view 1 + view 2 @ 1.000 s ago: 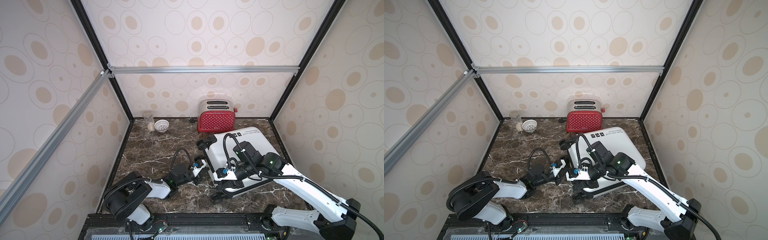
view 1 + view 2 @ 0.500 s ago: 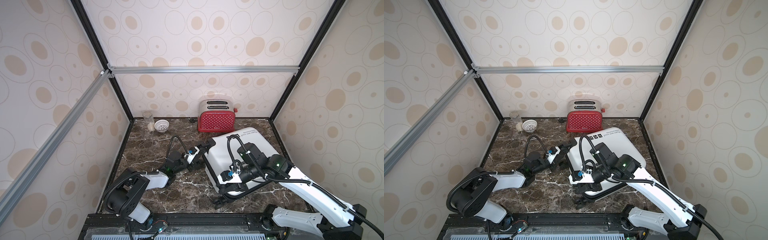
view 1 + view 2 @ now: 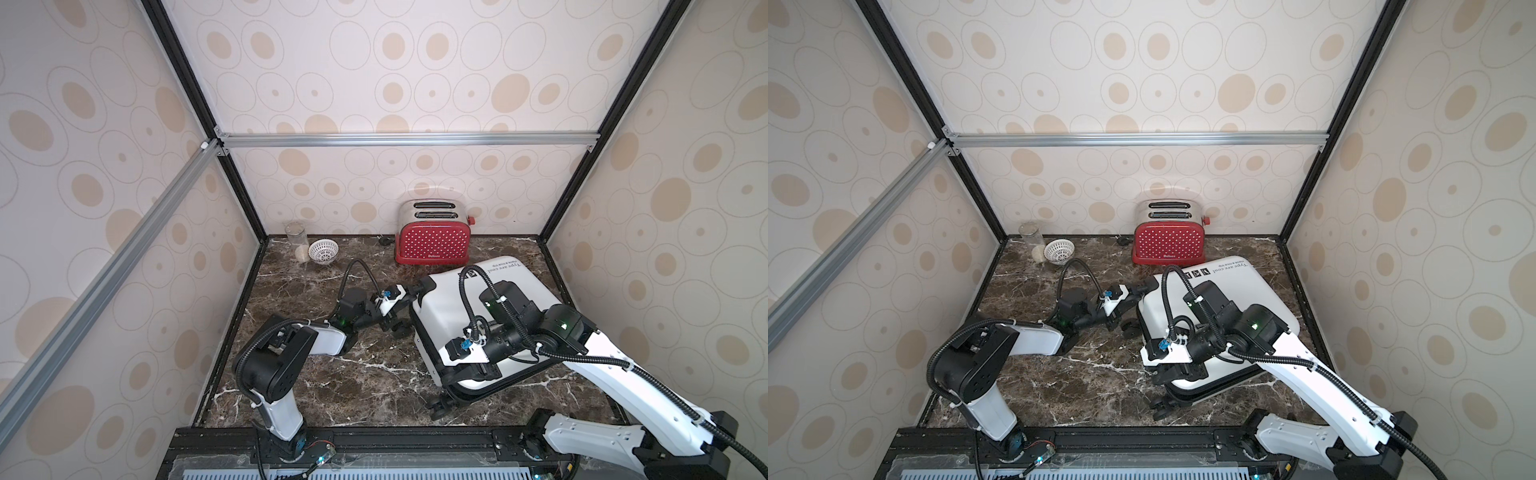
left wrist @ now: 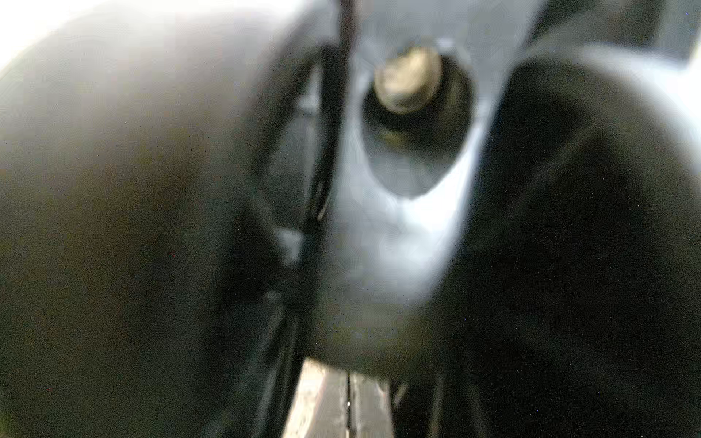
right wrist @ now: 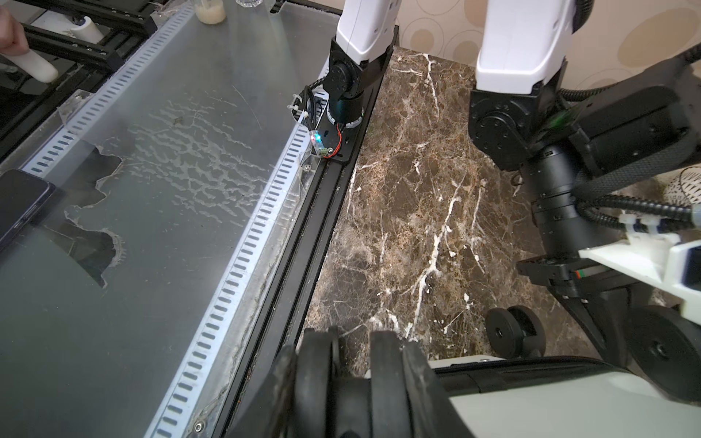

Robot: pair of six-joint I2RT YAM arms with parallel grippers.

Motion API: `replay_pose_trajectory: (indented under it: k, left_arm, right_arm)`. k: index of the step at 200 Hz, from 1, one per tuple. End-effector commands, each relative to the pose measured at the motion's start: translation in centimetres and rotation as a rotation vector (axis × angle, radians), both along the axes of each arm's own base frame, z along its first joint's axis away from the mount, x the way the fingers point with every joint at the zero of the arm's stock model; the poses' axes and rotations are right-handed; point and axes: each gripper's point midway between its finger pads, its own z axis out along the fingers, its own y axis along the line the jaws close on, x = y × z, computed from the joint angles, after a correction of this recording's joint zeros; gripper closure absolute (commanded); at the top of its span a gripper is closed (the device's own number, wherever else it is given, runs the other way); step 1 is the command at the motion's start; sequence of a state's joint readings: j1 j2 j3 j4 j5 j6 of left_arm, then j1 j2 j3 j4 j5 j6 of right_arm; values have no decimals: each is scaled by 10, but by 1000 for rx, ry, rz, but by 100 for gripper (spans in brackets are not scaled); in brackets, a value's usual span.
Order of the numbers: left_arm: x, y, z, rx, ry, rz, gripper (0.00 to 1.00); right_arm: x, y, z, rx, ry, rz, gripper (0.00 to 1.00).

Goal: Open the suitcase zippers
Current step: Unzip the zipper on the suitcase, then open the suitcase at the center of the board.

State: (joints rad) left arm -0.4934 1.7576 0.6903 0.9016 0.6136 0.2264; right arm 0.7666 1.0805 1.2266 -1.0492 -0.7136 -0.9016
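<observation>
The white suitcase (image 3: 449, 316) (image 3: 1258, 291) lies flat on the right half of the marble table. Its black zipper band (image 5: 531, 373) runs round the seam; no pull shows. My right gripper (image 3: 465, 376) (image 5: 351, 341) reaches over the lid to the near left corner and is shut on a black twin wheel (image 5: 383, 364). My left gripper (image 3: 409, 296) (image 3: 1133, 293) is at the far left corner, by another wheel (image 3: 424, 286). In the blurred left wrist view its fingertips (image 4: 326, 402) meet; whether they pinch anything does not show.
A red dotted toaster (image 3: 432, 241) stands at the back, close behind the suitcase. A glass jar (image 3: 296, 241) and a small white basket (image 3: 323, 251) sit in the back left corner. The enclosure's right wall is close beside the case.
My left gripper has travelled along the suitcase's left side from its middle to the far corner. The suitcase has turned a little, and the right gripper has stayed on the near corner wheel.
</observation>
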Motion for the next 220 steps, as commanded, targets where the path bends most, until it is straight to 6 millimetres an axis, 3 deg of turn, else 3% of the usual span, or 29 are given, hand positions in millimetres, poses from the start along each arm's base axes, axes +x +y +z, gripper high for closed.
replay_pose_trajectory:
  k: [1,16,33,52,89,118,141,163,173,182,220]
  left_arm:
    - [25,0,33,-33,-152,15,100]
    - [25,4,36,-47,-154,42,100]
    - [23,15,39,-57,-149,87,67]
    - [16,30,48,-99,-125,136,51]
    - [-24,44,72,-145,-129,147,40]
    - [-71,37,83,-24,-320,121,33]
    - [-92,36,96,4,-433,124,28]
    - [-100,29,98,57,-501,128,25]
    - [-101,26,100,60,-520,131,17]
    - [-102,23,102,49,-535,133,2]
    - [-101,5,105,2,-575,125,4]
  right_arm:
    - [-26,3,30,107,63,88,100]
    - [-14,5,27,97,20,36,100]
    - [0,7,30,106,-28,-22,100]
    - [10,12,40,141,-42,-49,100]
    - [26,33,67,202,-38,-19,100]
    - [49,50,87,238,19,-17,100]
    - [66,58,102,277,80,-28,100]
    - [81,65,120,343,146,-44,100]
    - [85,69,124,361,155,-42,100]
    - [86,72,127,374,168,-32,100]
    - [90,78,134,387,210,-13,100]
